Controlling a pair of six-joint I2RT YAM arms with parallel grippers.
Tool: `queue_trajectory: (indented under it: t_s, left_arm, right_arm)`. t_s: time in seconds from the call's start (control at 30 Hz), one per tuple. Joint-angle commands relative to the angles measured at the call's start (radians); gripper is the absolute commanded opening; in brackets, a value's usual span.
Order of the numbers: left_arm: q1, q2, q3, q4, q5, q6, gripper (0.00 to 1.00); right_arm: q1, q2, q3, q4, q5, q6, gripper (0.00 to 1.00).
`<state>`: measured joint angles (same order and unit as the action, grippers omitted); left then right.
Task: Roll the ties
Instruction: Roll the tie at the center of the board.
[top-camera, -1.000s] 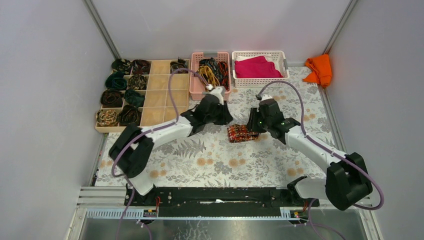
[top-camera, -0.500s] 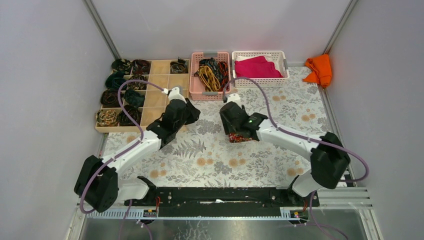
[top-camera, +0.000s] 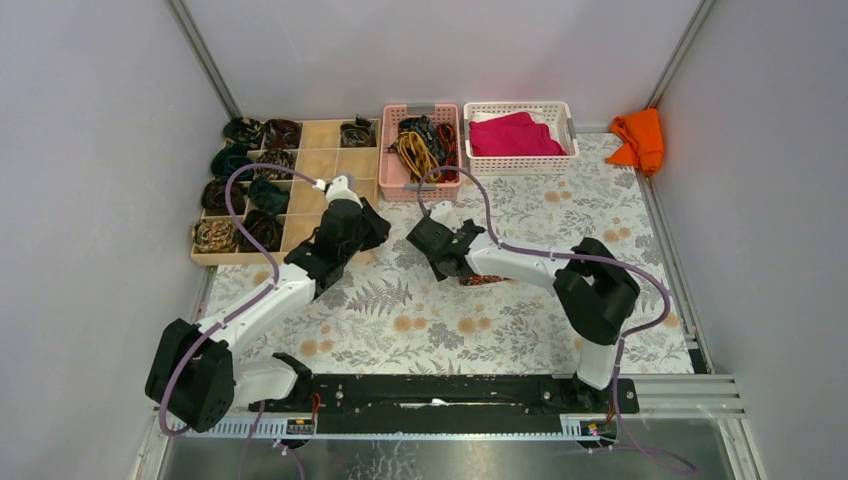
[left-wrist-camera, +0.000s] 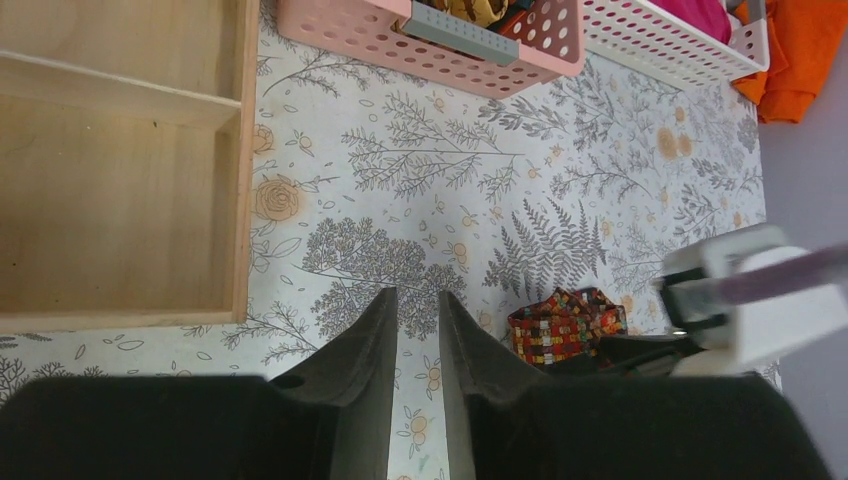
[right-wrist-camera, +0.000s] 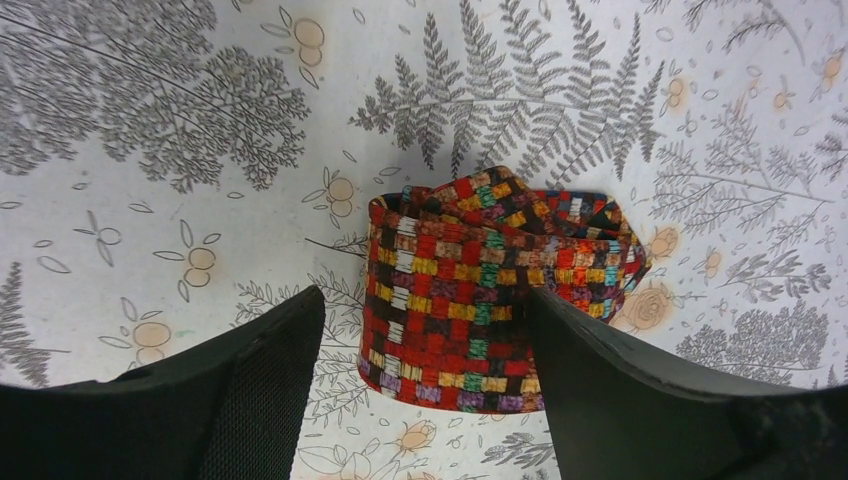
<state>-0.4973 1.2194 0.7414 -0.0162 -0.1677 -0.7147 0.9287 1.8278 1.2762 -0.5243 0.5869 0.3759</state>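
right now your right gripper (right-wrist-camera: 425, 300) stands spread wide over the rolled red-orange tie (right-wrist-camera: 490, 290), one finger on either side of it. in the right wrist view the finger on the picture's left (right-wrist-camera: 250, 370) is clear of the roll, with table cloth showing between them. the other finger (right-wrist-camera: 640, 380) covers the roll's edge, and you cannot tell whether it touches. that hand is released and grips nothing. the roll lies on the fern-print table (top-camera: 400, 330), near its middle and in front of the pink basket (top-camera: 386, 160). in the top view most of the roll hides under the right arm.

your left gripper (left-wrist-camera: 415, 297) hangs over the table just beside the near right corner of the wooden tray (top-camera: 320, 190). its fingers are drawn nearly together, with a thin slit of table between them and nothing held.

other rolled ties (top-camera: 245, 190) sit in the tray's left compartments. loose ties (top-camera: 425, 145) are heaped in the pink basket. the white basket (top-camera: 515, 165) beside it holds a magenta cloth (top-camera: 512, 135), and an orange cloth (top-camera: 638, 138) lies at the far right corner.
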Motion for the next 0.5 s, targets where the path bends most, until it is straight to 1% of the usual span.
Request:
queue_trajectory:
  t_s: [0.0, 0.17, 0.33, 0.47]
  left_arm:
    - [0.02, -0.037, -0.016, -0.004, 0.01, 0.023, 0.28]
    - [0.031, -0.059, -0.017, -0.01, 0.023, 0.03, 0.28]
    - [0.033, -0.078, -0.016, -0.015, 0.028, 0.034, 0.27]
    - [0.034, -0.084, -0.014, -0.019, 0.035, 0.038, 0.27]
  right_arm:
    - [0.007, 0.043, 0.037, -0.058, 0.038, 0.069, 0.81]
    - [0.007, 0.075, 0.028, -0.08, 0.045, 0.129, 0.81]
    - [0.003, 0.101, 0.013, -0.107, 0.064, 0.204, 0.86]
    - [-0.022, 0.116, -0.006, -0.107, 0.06, 0.245, 0.85]
